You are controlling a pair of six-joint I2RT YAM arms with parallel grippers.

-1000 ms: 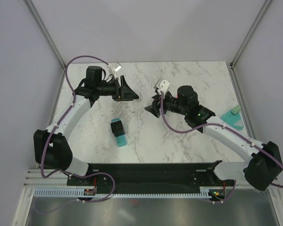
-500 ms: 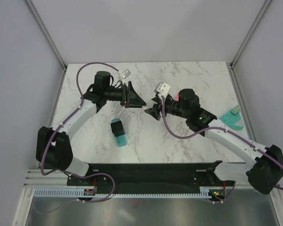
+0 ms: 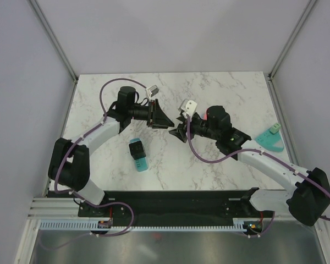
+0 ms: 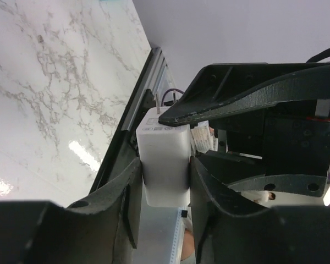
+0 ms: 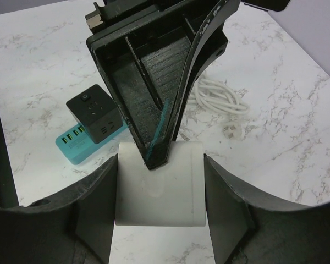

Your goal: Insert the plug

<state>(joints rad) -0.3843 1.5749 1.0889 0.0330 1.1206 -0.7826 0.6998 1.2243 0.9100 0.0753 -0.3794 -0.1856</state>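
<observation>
A white plug block (image 4: pixel 164 144) with two metal prongs sits between the fingers of my left gripper (image 4: pixel 164 170), which is shut on it. The same block (image 5: pixel 165 201) also fills the gap between the fingers of my right gripper (image 5: pixel 159 170), touching both. In the top view the left gripper (image 3: pixel 165 121) and the right gripper (image 3: pixel 179 131) meet tip to tip above the table's middle, and the plug is hidden between them. The power strip (image 3: pixel 138 154), a black socket cube on a teal base, lies on the table in front of them. It also shows in the right wrist view (image 5: pixel 93 124).
A coiled white cable (image 5: pixel 220 98) lies on the marble beyond the grippers in the right wrist view. A teal holder (image 3: pixel 270 139) with a small green part lies at the table's right edge. Grey walls close in the back and both sides.
The left gripper has swung right and the right gripper has barely moved, so the two now meet at the middle. The power strip has not moved.
</observation>
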